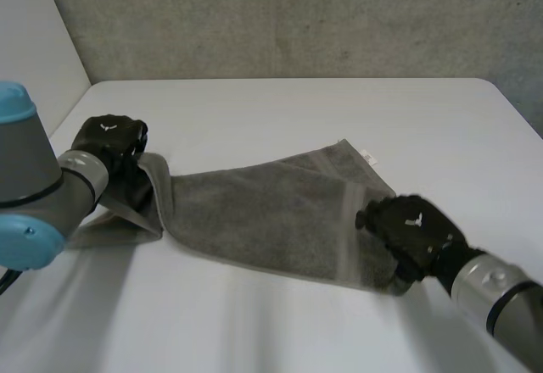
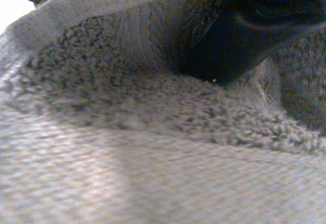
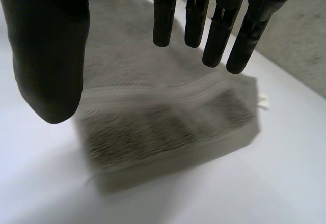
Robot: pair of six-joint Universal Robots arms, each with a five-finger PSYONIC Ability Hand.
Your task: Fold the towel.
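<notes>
**Item.** The towel (image 1: 271,212) is grey terry and lies stretched across the table (image 1: 297,110) from one hand to the other. Most of it is flat. The end at the left hand (image 1: 109,140) is raised and doubled back, with a lower layer on the surface beneath that hand.

**Left hand.** It is closed on the towel's end. Its wrist view shows a black finger (image 2: 239,46) buried in a fold of the pile, with cloth bunched round it.

**Right hand.** The right hand (image 1: 411,225) is over the opposite end, at the corner nearer the robot. Its fingers (image 3: 219,30) are straight and stand apart from the thumb, and they hold nothing. Contact with the cloth cannot be confirmed. A small white tag (image 3: 263,101) sits at the corner beyond the fingertips.

**Handling, as judged.**
- The towel is soft, limp and light.
- It will sag and trail wherever it is unsupported.
- The looped pile should grip well against the fingers.
- It is not fragile.
- The flat woven band near the end is the firmer part.
- The best hold is a pinch at the corners of the short hem, here the one under the right hand's fingertips.

**Surface.** The table is white and smooth, so cloth is likely to slide on it when dragged.

**Room.** A rough grey wall (image 1: 297,17) stands beyond both hands. A white panel (image 1: 34,25) stands outboard of the left arm.
</notes>
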